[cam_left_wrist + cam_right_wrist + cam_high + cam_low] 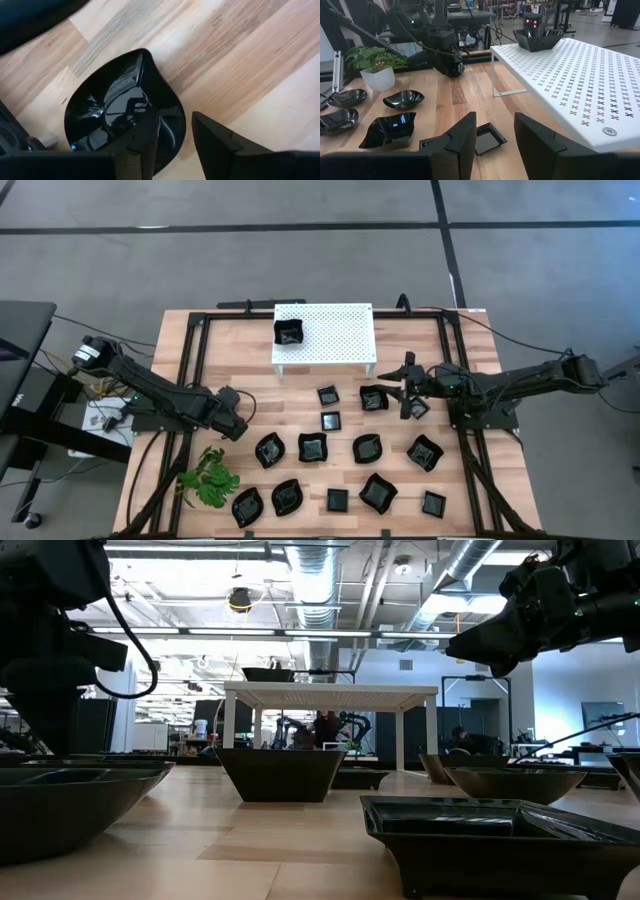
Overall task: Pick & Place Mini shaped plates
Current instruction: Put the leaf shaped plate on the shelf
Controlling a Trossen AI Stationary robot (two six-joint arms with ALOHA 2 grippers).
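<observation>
Left gripper (236,427) low by a leaf-shaped dish (120,112), fingers spread, empty. Right gripper (408,385) raised near the white platform (340,330), fingers parted, empty. From above: one dish (289,332) on platform, rest scattered on table (390,340). Wrist views reveal finger gaps.

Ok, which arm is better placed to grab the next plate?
Left, probably. The left gripper sits low with open jaws right over a leaf-shaped plate. The right gripper, also open, hangs high above the table near the white platform.
</observation>
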